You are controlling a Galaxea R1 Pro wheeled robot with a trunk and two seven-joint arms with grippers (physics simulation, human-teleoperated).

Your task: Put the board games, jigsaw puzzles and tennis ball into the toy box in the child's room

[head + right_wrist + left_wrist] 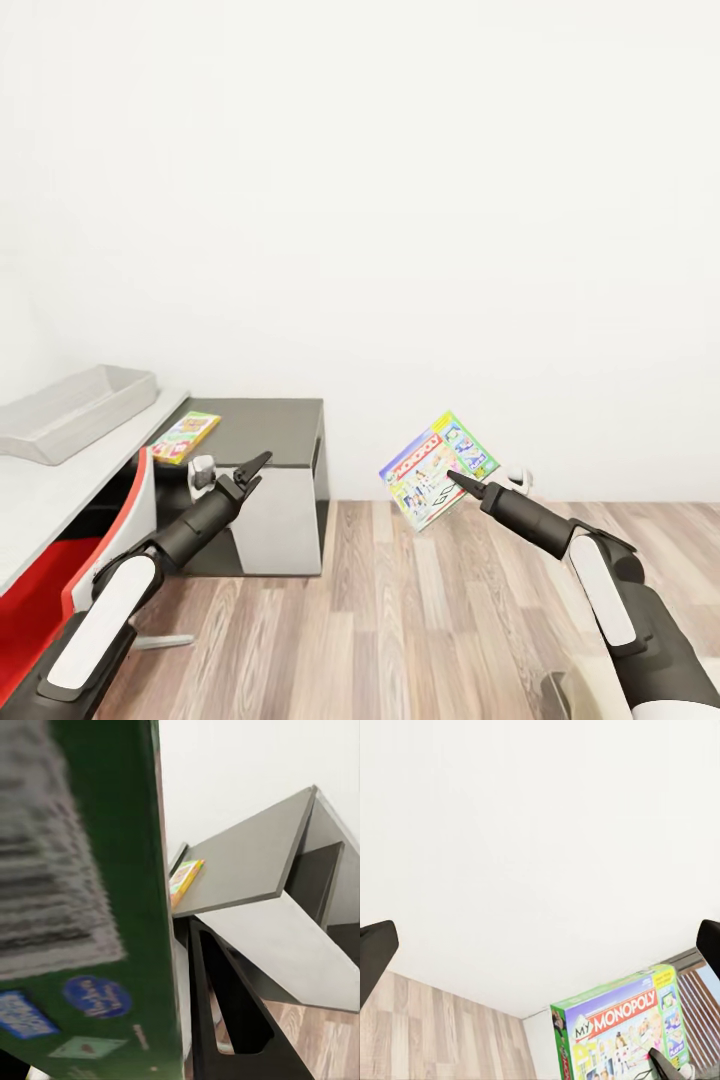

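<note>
The toy box (pixel 75 410) is seen waiting on the table (pixel 60 490); a colourful game (pixel 186 437) lies on the dark cabinet (pixel 265 425). The left gripper (pixel 252 470) is held released, while the Monopoly box (pixel 440 470) is carried clenched in the right gripper (pixel 462 483), seemingly for delivery.

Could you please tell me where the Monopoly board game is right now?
The Monopoly board game is held tilted in the air by the right gripper, right of centre in the head view, above the wood floor and right of the dark-grey cabinet.
</note>
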